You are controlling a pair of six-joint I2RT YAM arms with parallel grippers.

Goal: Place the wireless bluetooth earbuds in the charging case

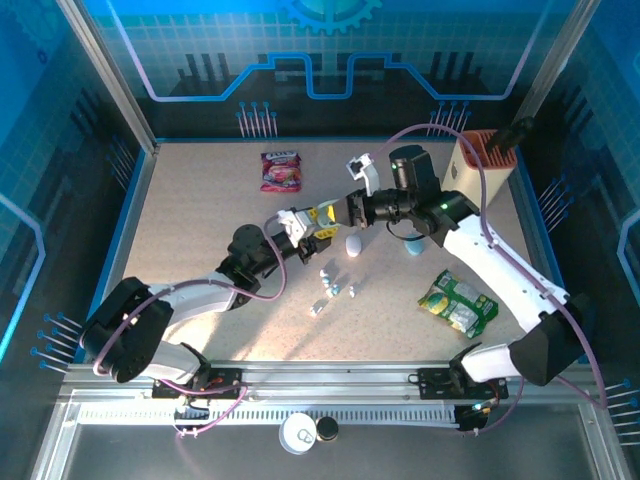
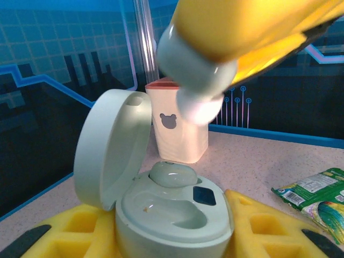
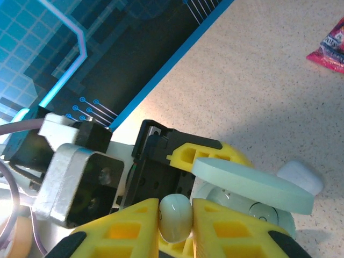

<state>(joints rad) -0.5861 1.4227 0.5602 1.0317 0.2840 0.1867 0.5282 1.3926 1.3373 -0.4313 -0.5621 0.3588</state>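
- The right gripper (image 3: 176, 223) has its yellow fingers drawn narrow, pinching a pale earbud (image 3: 174, 215) between the pads.
- The left gripper (image 2: 172, 239) has its yellow fingers closed on either side of the charging case (image 2: 177, 212). The case is open, with its lid (image 2: 107, 153) standing up on the left.
- In the left wrist view, the pinched earbud hangs just above the case without touching it. Its long axis runs roughly up and down with a slight tilt, and its rounded white end points down toward the case.
- A seated earbud (image 2: 171, 174) rests in the case's far well.
- From above, both grippers meet at mid-table. Tiny loose earbuds (image 1: 330, 285) lie on the table (image 1: 200, 200) just nearer the arm bases, and a closed white case (image 1: 353, 246) lies beside them.
- A pink packet (image 1: 281, 170), a green packet (image 1: 458, 303) and a peach holder (image 1: 483, 165) sit well apart.
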